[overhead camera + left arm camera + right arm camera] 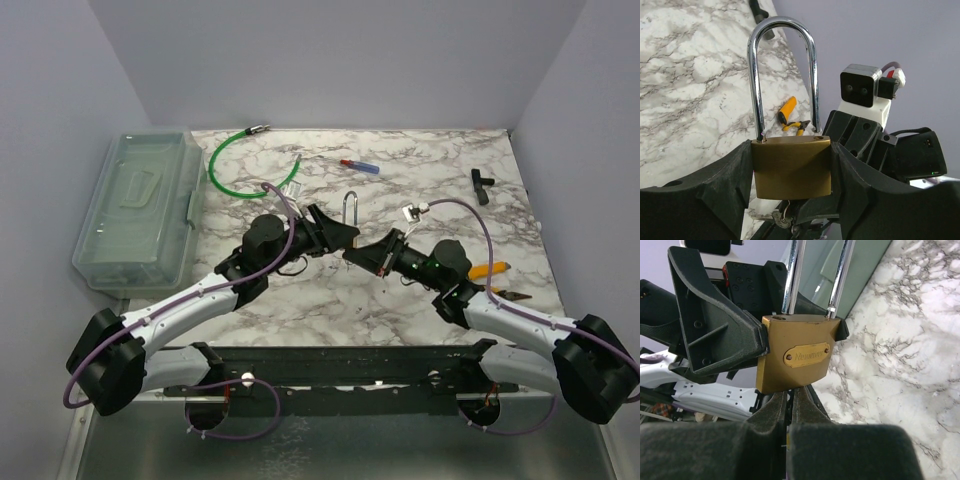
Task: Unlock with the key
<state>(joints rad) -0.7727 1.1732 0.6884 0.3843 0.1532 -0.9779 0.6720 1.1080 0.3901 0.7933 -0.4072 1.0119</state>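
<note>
Left gripper [791, 172] clamps the padlock [797, 360], right gripper [789, 410] is pinched shut on the key [782, 217] underneath. Twist off-axis and the key could slip, or drag the padlock round.

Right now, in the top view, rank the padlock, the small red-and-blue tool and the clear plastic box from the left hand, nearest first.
1. padlock, clamped in the left hand itself.
2. small red-and-blue tool, beyond it, farther up the view.
3. clear plastic box, far off to the left.
</note>
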